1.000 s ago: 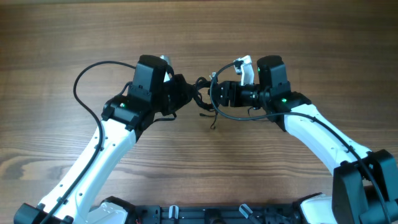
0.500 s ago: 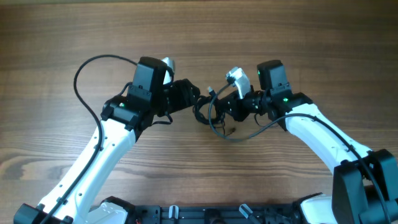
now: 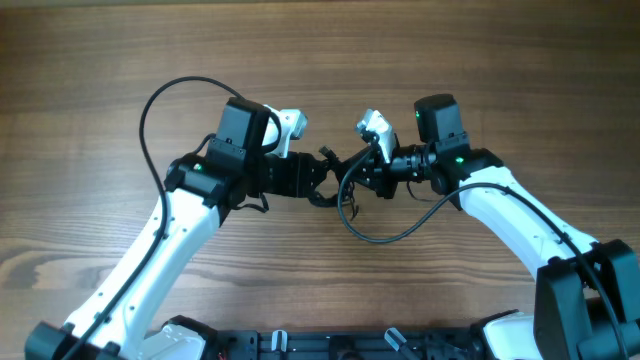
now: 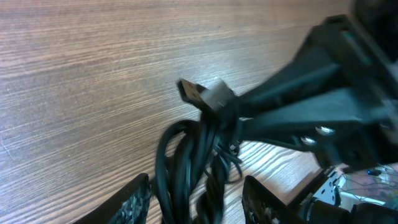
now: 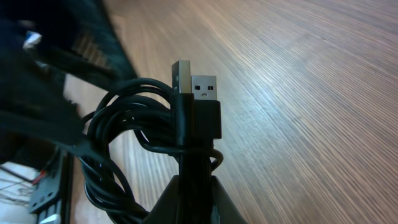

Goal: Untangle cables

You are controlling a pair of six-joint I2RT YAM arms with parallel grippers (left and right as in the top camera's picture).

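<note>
**A:** From above, where do the cables sit?

**B:** The cables (image 3: pixel 343 182) are a small dark bundle right between the two sets of jaws, over the middle of the bench (image 3: pixel 480 60). The left arm (image 3: pixel 235 160) reaches in from one side and the right arm (image 3: pixel 440 150) from the other, with the tips nearly meeting at the bundle.

**A:** Can you read either grip from there?

**B:** No, it is black on black. A dark loop (image 3: pixel 385 236) sags below the right jaws. I cannot tell whether it belongs to the bundle or to the arm.

**A:** And the left wrist view?

**B:** The left jaws stand apart. Two ribbed fingers (image 4: pixel 134 199) show at the bottom edge, and the cables (image 4: pixel 180 168) coil in the gap between them. I see neither pad pressing the cords. Just ahead, the right arm's black fingers (image 4: pixel 292 102) are pinched narrow on the bundle. A plug (image 4: pixel 194 92) sticks out just beyond their tips.

**A:** Right wrist?

**B:** The right jaws are closed on the cables (image 5: pixel 112 130). The strands rise straight out from between the tips. Two USB plugs (image 5: pixel 204 90) stand side by side just past them, one facing the camera and the other edge-on. The loops bulge to one side of the jaws, towards the blurred dark bulk of the left arm (image 5: pixel 56 56). Whether the bundle touches the bench (image 5: pixel 298 93) I cannot tell.
</note>
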